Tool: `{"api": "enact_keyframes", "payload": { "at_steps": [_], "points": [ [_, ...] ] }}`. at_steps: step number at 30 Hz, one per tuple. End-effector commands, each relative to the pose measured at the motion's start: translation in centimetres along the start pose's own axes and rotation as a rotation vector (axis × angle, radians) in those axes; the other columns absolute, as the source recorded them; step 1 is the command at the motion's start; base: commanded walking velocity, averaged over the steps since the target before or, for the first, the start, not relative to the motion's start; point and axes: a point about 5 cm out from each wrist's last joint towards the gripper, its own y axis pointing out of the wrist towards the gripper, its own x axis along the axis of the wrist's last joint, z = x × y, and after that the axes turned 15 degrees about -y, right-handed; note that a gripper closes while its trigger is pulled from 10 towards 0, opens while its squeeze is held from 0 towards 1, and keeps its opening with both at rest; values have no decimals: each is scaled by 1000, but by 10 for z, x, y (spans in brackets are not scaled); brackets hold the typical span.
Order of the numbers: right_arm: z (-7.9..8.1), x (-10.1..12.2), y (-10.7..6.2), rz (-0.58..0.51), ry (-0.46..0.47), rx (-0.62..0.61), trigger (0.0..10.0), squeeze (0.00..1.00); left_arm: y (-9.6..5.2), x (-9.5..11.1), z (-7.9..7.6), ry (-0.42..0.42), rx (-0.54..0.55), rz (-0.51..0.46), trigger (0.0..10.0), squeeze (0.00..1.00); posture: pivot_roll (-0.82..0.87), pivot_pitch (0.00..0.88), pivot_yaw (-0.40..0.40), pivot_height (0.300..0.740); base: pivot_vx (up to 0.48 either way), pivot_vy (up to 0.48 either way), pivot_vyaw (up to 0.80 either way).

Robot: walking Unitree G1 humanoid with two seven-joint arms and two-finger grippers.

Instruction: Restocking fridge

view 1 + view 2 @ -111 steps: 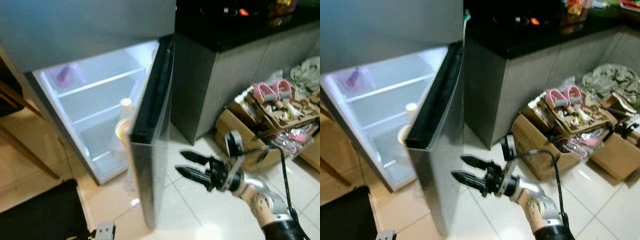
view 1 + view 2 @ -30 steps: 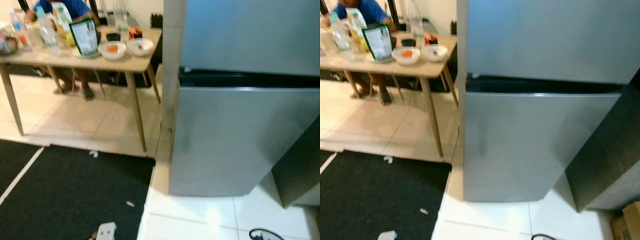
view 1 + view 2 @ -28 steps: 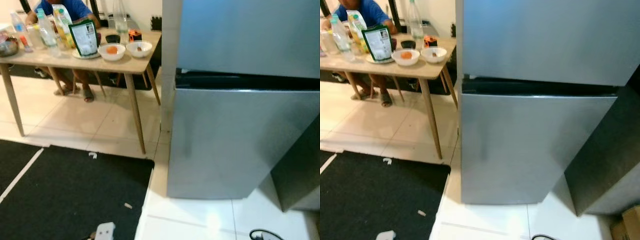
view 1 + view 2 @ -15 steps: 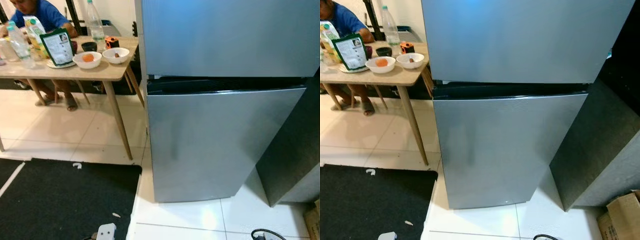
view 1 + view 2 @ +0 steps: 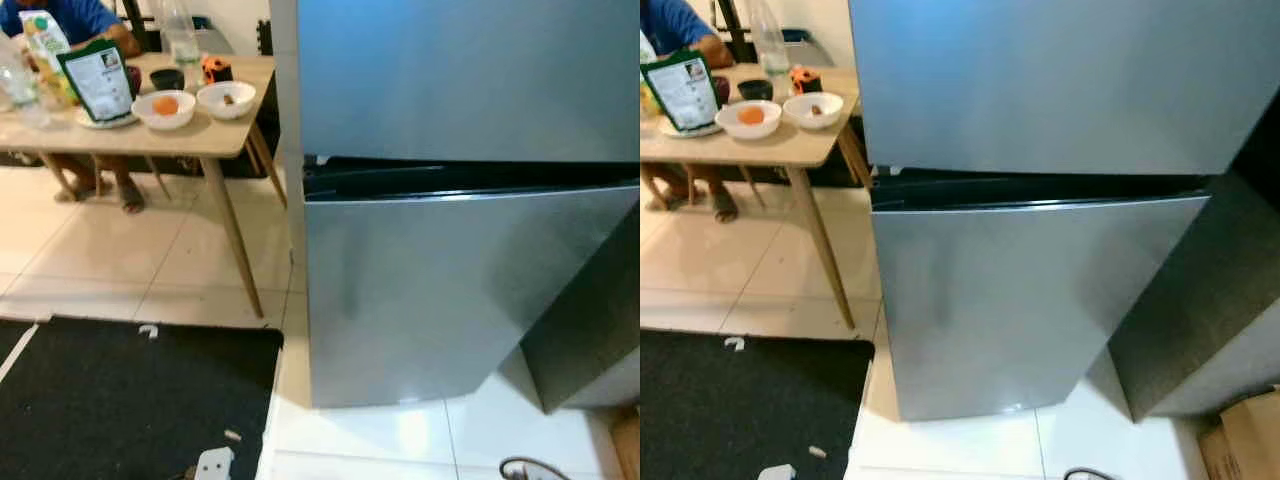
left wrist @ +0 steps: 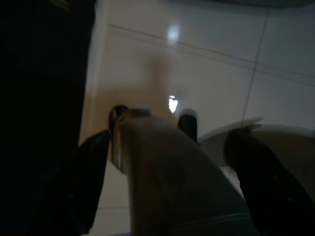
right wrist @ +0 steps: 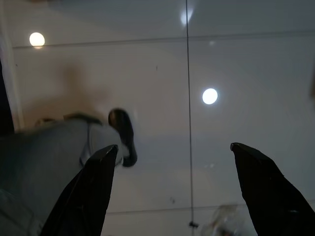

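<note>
The silver two-door fridge (image 5: 460, 290) stands in front of me with both doors shut and a dark gap between them. A wooden table (image 5: 215, 138) to its left holds a green packet (image 5: 100, 82), two white bowls (image 5: 163, 107), a clear bottle (image 5: 180, 35) and a carton (image 5: 40, 35). My left gripper (image 6: 172, 187) hangs open over the white tile floor, above my own leg. My right gripper (image 7: 172, 191) also hangs open over the tiles, with nothing between its fingers.
A person in a blue shirt (image 5: 70, 15) sits behind the table. A black mat (image 5: 120, 400) covers the floor at the lower left. A dark grey counter side (image 5: 590, 330) flanks the fridge on the right, with a cardboard box (image 5: 1245, 440) below it.
3.7 s ago the lower fridge door stood open with my right gripper near it; the door is now shut. Over the last second the camera and both my grippers have shifted slightly.
</note>
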Motion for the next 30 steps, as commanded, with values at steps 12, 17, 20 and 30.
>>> {"api": "enact_keyframes", "payload": {
  "at_steps": [12, 17, 20, 30],
  "points": [
    [-1, 23, 2, -160, 155, 8, 10000, 0, -3, -9, 7, -25, 40, 20, 10000, 0, -46, 67, -20, 740, 270, 0, 0],
    [-6, 52, 3, -355, 373, 66, 10000, 0, -4, -10, 9, -22, 41, 25, 10000, 0, -47, 71, -18, 740, 0, 0, 0],
    [-8, 66, 2, -431, 424, 100, 10000, 0, -4, -10, 9, -25, 40, 23, 10000, 0, -48, 72, -18, 740, 0, 0, 0],
    [-19, 127, -4, -701, 482, 206, 10000, 0, -4, -10, 7, -30, 34, 22, 10000, 0, -46, 72, -25, 740, 0, 0, 0]
  ]
}}
